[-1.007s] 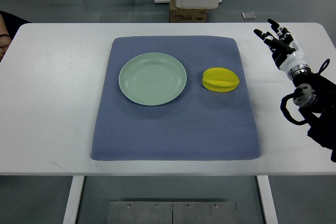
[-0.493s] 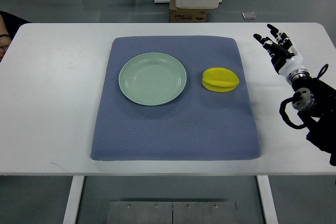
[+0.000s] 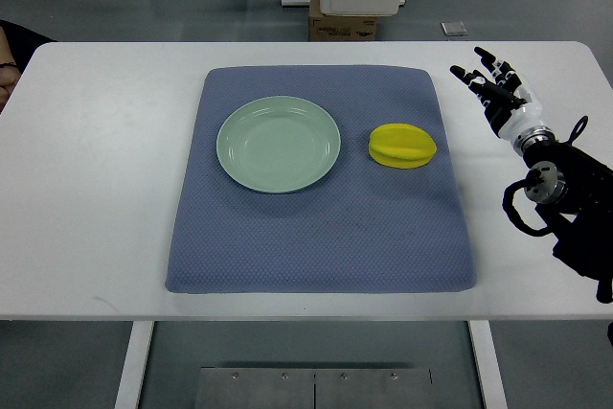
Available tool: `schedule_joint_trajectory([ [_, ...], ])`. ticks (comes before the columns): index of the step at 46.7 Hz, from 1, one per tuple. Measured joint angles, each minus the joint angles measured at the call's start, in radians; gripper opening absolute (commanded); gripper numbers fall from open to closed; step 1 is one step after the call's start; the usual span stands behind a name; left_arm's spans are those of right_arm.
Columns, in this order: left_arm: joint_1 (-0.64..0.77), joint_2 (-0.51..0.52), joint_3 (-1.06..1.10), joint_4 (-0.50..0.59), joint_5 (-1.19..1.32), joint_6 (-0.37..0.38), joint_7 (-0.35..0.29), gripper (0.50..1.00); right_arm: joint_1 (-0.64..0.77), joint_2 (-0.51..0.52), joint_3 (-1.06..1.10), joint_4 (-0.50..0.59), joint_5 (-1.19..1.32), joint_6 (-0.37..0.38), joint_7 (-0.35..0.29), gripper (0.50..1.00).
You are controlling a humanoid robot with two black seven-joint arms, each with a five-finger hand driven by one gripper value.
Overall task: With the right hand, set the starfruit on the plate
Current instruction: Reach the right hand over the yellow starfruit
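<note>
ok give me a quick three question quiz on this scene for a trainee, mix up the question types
1. True or false: the starfruit lies on the plate.
2. Multiple choice: what do the plate and starfruit both rest on? A) bare white table B) blue-grey mat C) a tray
3. Short answer: what state is the right hand in, and where is it relative to the starfruit?

Key
1. False. It lies on the mat, to the right of the plate and apart from it.
2. B
3. Open, fingers spread, holding nothing, over the white table to the right of the mat's edge, apart from the starfruit.
</note>
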Motion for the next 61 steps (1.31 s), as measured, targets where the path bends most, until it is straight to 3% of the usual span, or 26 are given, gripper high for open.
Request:
schedule_joint_trajectory([
  [33,0.000,0.000,0.000,0.000,0.000,0.000,0.000,1.000,0.089,-0.011,-0.224,0.004,-0.046,-0.002,0.008,1.000],
  [42,0.000,0.000,0.000,0.000,0.000,0.000,0.000,1.000,0.122,-0.003,-0.307,0.013,-0.159,-0.001,0.064,1.000],
  [51,0.000,0.000,0.000,0.000,0.000,0.000,0.000,1.000,0.134,-0.029,-0.350,0.132,-0.255,-0.001,0.113,1.000],
  [61,0.000,0.000,0.000,0.000,0.000,0.000,0.000,1.000,0.132,-0.194,-0.412,0.354,-0.350,-0.001,0.224,1.000],
])
